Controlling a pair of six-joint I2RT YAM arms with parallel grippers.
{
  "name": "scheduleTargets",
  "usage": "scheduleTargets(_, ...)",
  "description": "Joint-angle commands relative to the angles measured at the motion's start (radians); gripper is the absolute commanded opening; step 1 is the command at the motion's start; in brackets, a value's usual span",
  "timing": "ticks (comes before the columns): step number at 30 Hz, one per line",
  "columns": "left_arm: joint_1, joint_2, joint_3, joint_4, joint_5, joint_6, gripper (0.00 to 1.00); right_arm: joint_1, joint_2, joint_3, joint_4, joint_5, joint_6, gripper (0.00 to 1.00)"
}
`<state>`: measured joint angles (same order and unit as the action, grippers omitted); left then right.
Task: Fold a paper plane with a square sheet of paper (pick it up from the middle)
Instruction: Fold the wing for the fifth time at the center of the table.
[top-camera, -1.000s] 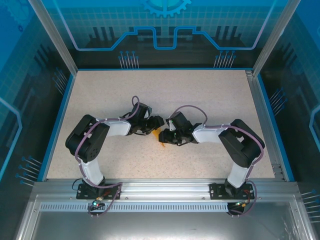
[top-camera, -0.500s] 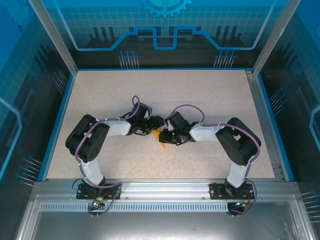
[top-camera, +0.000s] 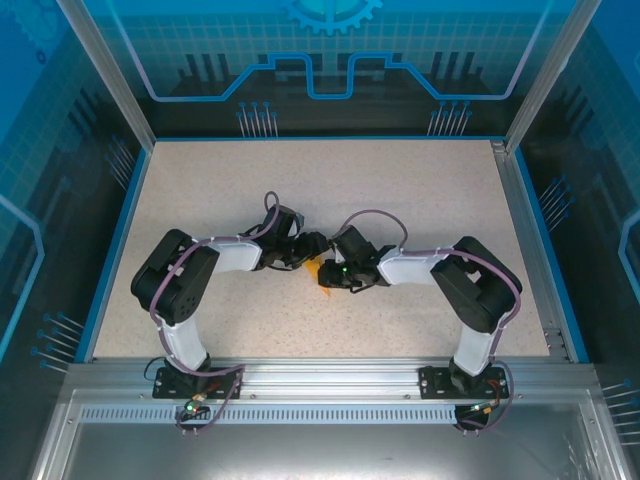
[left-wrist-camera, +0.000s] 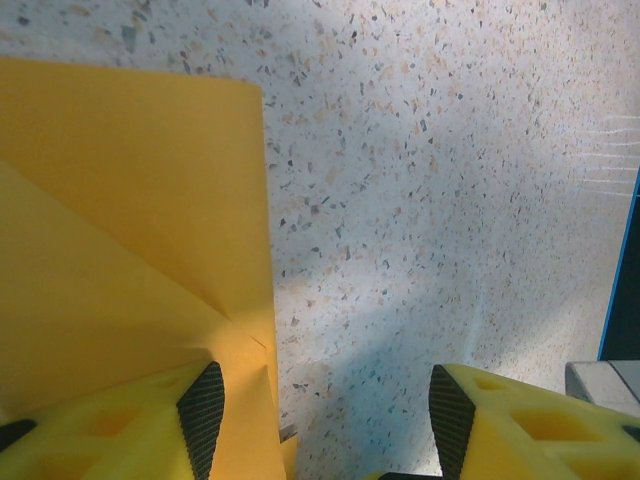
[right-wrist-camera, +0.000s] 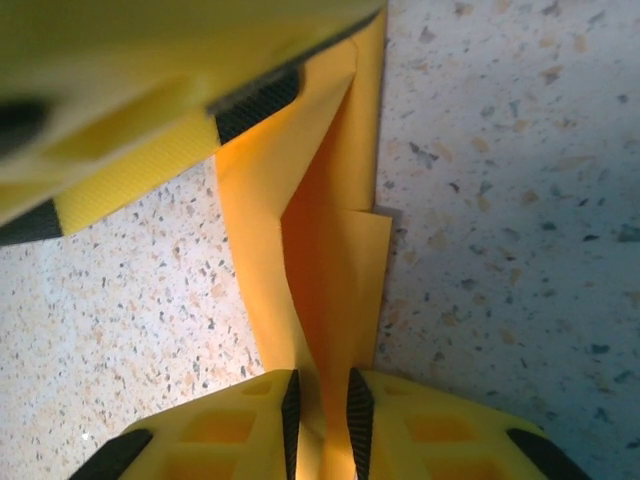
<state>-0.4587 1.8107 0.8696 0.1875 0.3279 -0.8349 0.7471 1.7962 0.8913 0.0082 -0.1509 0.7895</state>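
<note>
**A:** Where is the paper?

**B:** The thin orange-yellow sheet of paper, creased into a long narrow shape with layered flaps, lies at the middle of the speckled beige table, between the two grippers.

**A:** Is it lying flat?

**B:** Not all of it. The right wrist view has a ridge standing up along its length, with flaps on either side down on the tabletop. The left wrist view has a broad flat part with a diagonal crease, its straight edge running away from the camera.

**A:** What is the right gripper doing?

**B:** The right gripper is closing on that raised ridge. Its black pads stand either side of it, not yet pinching, with nothing but paper between them.

**A:** And the left one?

**B:** The left gripper stands with its jaws wide apart and holds nothing. One yellow finger with a black pad sits over the sheet near its edge, and the other is over bare table. I cannot tell whether that first finger presses on the paper or hangs just above it.

**A:** And further out?

**B:** From above, the black-and-white left arm and right arm reach inward from their bases on the grey metal rail at the near edge. Their wrists nearly meet at the table's middle, and a small orange patch shows between them.
</note>
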Motion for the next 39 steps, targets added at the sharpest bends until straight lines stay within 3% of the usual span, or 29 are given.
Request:
scheduleTargets(1, 0.009, 0.019, 0.02, -0.05, 0.007, 0.028, 0.6, -0.008, -0.033, -0.061, -0.063, -0.027, 0.009, 0.26)
scheduleTargets(6, 0.008, 0.019, 0.018, -0.051, 0.009, 0.032, 0.6, -0.068, -0.151, -0.09, 0.005, -0.134, 0.009, 0.29)
scheduleTargets(15, 0.008, 0.027, 0.028, -0.053, 0.017, 0.03, 0.6, -0.047, -0.125, -0.069, 0.134, -0.215, 0.068, 0.05)
scheduleTargets(27, 0.009, 0.023, 0.022, -0.054, 0.018, 0.032, 0.6, -0.011, 0.009, 0.011, 0.118, -0.182, 0.073, 0.04)
scheduleTargets(39, 0.009, 0.025, 0.029, -0.066, 0.017, 0.04, 0.6, -0.039, 0.008, -0.074, 0.123, -0.176, 0.07, 0.04)
